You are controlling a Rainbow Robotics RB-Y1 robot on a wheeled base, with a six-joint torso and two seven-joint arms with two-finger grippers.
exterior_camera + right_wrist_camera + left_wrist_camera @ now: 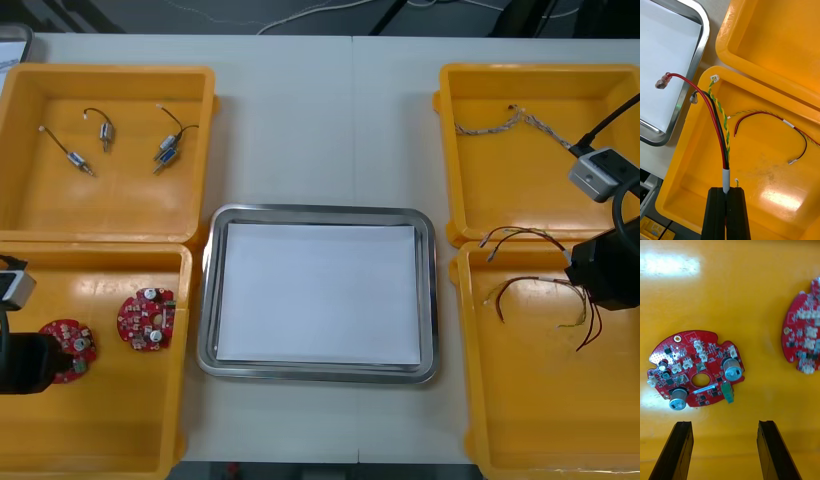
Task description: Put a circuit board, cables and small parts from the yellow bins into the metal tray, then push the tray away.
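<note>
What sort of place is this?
Likely an electronics kitting bench: yellow bins sorted by part, red circuit boards and cables in them, a metal tray between. Right claw grips a cable; left claw open over a board.

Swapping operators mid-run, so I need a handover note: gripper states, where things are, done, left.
Left gripper: open, over a circuit board in the near-left bin, gripping nothing.
Right gripper: shut on a red, black and yellow cable, held over the near-right bin, its ends toward the metal tray.
Tray: white inside, holds nothing yet.
Small metal parts lie in the far-left bin, a twisted cable in the far-right bin.
Done: nothing placed.
Left: cables, board and parts into the tray, then push it away.
</note>
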